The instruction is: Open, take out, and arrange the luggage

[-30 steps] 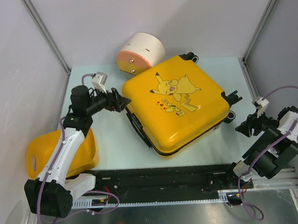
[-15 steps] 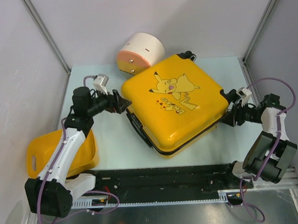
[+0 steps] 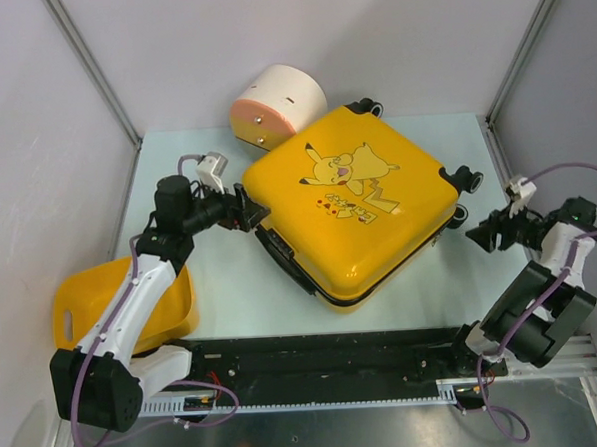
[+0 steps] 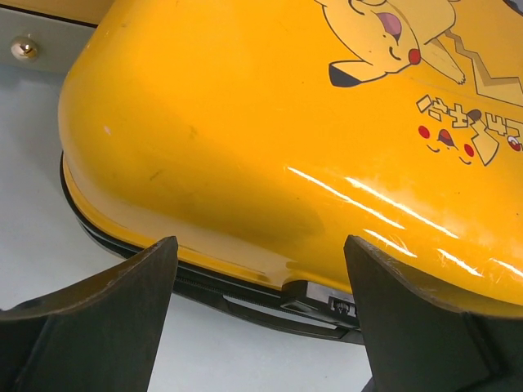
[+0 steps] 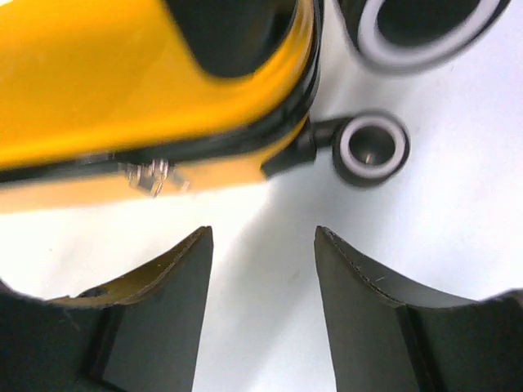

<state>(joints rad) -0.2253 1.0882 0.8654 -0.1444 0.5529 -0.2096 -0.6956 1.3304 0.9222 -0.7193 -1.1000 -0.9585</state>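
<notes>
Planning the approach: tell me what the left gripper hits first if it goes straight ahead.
The luggage. The left gripper, jaws open, faces its corner at the zipper seam, with nothing between; the gap is hard to judge.

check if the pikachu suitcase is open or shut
Shut. The luggage lies flat, print up, both shells meeting along the black zipper seam; no lining shows.

table: pale green | cream-and-orange cylinder: at its far edge | plain yellow tub: near-left corner
</notes>
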